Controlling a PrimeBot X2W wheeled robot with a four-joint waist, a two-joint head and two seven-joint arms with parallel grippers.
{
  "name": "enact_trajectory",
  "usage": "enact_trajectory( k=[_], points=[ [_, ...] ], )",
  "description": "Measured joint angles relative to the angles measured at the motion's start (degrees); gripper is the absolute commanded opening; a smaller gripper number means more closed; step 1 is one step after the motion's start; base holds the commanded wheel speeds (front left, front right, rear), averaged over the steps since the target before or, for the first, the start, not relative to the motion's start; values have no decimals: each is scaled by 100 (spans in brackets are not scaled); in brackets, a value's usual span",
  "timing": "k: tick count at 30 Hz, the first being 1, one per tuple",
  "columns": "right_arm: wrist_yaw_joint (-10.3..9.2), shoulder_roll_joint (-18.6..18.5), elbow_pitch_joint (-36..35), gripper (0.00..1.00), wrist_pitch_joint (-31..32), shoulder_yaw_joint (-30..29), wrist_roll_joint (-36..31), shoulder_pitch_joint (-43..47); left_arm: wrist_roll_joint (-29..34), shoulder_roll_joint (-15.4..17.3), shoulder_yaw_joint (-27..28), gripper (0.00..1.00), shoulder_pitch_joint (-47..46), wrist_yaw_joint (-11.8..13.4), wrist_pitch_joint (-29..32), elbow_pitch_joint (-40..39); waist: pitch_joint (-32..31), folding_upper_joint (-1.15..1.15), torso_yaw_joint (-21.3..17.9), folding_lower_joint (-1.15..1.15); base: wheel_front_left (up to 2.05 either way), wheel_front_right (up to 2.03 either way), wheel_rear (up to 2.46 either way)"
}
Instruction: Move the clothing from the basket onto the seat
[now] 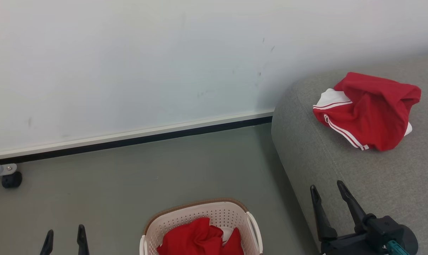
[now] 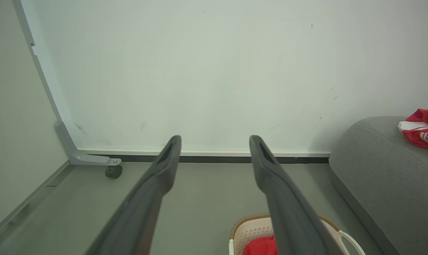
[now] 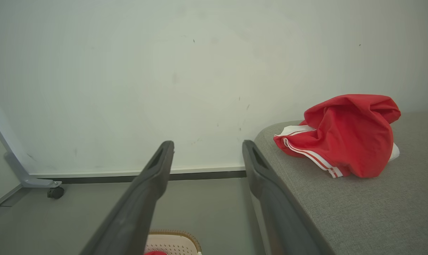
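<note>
One red garment (image 1: pixel 367 109) is on the sofa (image 1: pixel 376 191), more clothes (image 1: pixel 196 239) sit in the basket (image 1: pixel 199 214) (left gripper (image 1: pixel 65 230) and right gripper (image 1: pixel 327 186) wide open, empty).

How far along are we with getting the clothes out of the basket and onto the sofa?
Done: one red garment with white stripes lies crumpled on the grey sofa. In hand: nothing; the left gripper and right gripper are both open and empty. Left: more red clothing sits in the basket, not yet picked up.
</note>
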Motion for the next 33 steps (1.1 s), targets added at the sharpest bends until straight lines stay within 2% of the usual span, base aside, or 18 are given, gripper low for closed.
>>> enact_trajectory(
  k=[9, 19, 23, 33],
  points=[
    [-19, -2, -205, 100, -13, -58, -53, -36, 56, 64, -104, 100, -49, -152, 0, -49, 302, 0, -39, 0, 0, 0, 0],
    [-41, 21, -391, 100, -14, -214, -103, -465, 268, 127, -424, 100, -803, -301, 63, 4, 926, 0, -79, 1, 0, 0, 0],
    [-41, 42, -446, 100, -14, -285, -104, -662, 359, 123, -647, 100, -1176, -360, 187, 144, 1242, 1, -107, 1, 0, 0, 0],
    [-41, 133, -580, 100, -14, -394, -152, -1394, 691, 11, -1325, 100, -2121, -704, 579, 755, 2149, 1, -271, 2, 0, 0, 0]
  ],
)
